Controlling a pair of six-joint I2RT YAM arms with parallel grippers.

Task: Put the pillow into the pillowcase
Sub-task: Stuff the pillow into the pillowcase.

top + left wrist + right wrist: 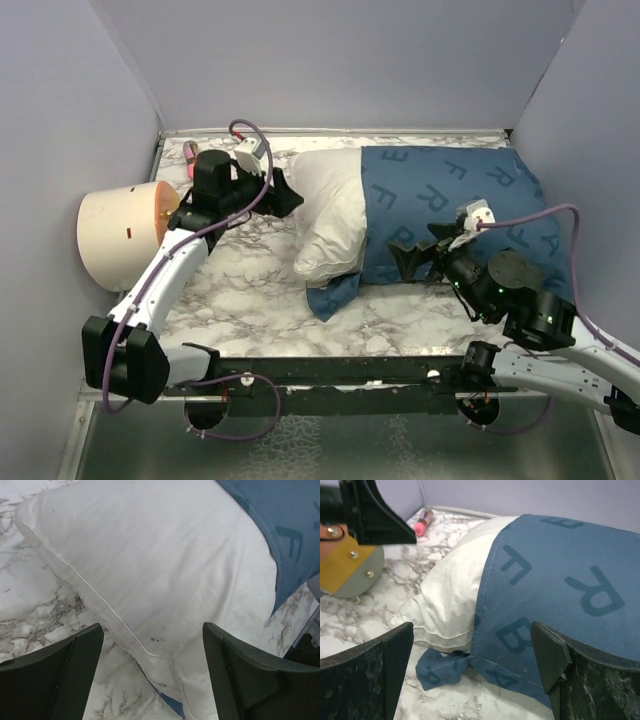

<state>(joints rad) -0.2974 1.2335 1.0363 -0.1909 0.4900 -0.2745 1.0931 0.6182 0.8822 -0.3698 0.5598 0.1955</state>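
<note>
Pillow [330,215] is seen mostly sheathed in the blue lettered pillowcase [450,200] on the marble tabletop [250,290]. Its bare white end lies just ahead of the left fingers [283,193], which are spread wide and empty. The right fingers [408,258] are likewise held wide, with the pillowcase's lettered body directly before them.
</note>
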